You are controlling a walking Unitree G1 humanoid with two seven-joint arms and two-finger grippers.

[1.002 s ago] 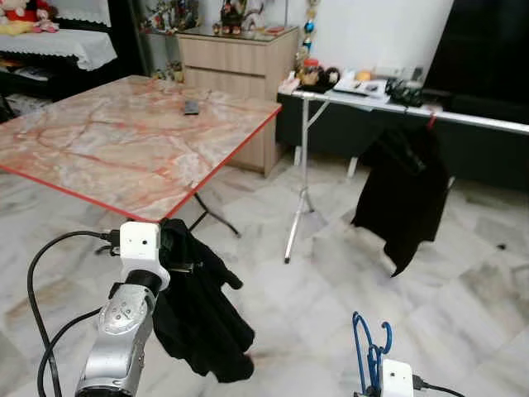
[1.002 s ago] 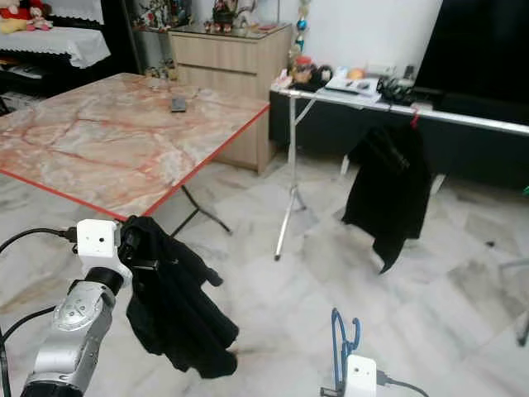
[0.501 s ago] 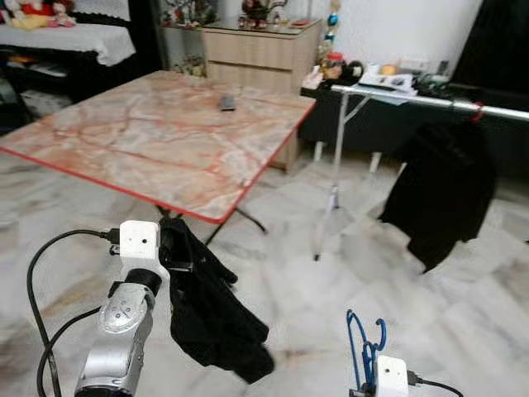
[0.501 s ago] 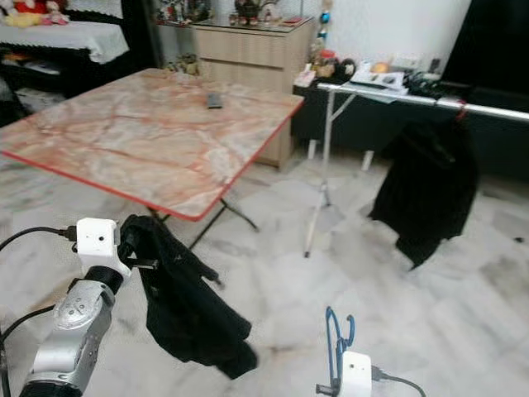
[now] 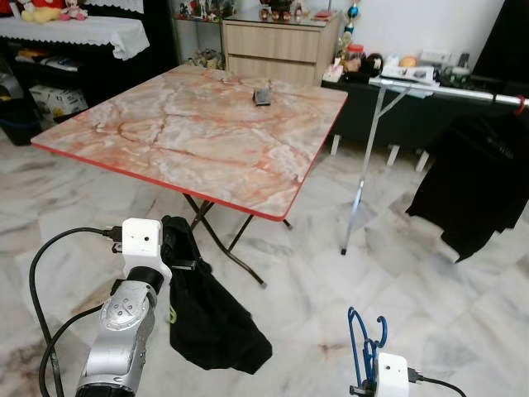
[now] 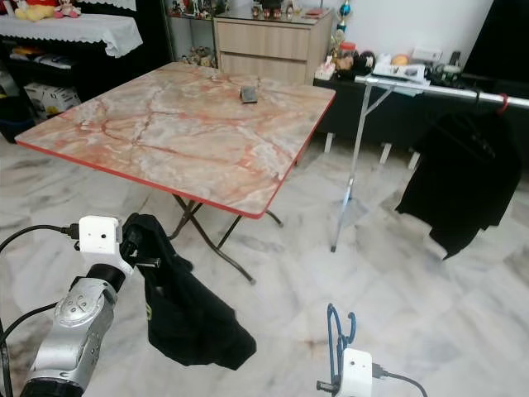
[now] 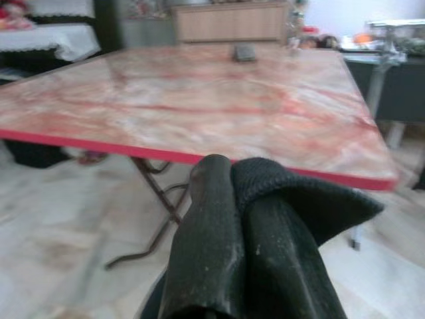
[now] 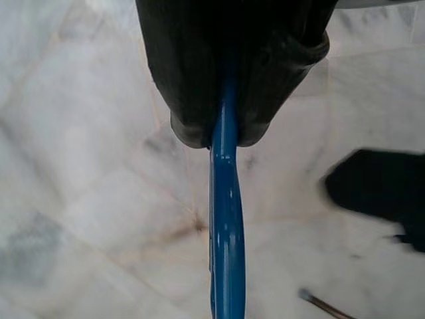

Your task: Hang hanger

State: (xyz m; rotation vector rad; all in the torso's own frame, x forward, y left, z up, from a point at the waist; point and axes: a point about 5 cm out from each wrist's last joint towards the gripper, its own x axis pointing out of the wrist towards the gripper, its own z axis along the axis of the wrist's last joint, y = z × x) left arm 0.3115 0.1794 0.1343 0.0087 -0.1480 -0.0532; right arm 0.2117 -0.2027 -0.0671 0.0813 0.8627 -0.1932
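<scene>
Left gripper raised, fingers clamped – right gripper low, pinched

Even daylight, soft focus at the wrists

The room was bright and evenly lit, the marble floor pale with faint sheen. Beyond the left fingers the surface looked hazy and blurred; ahead of the right fingers the floor was smeared, the fingers themselves dark.

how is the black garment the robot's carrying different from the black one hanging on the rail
The carried garment is pinched in the left gripper, bunched into a drooping bundle low over the floor; the hung garment drapes open from a red hook on the rail. The carried one is beside the marble table, the hung one off to the right. Both are black.
</scene>
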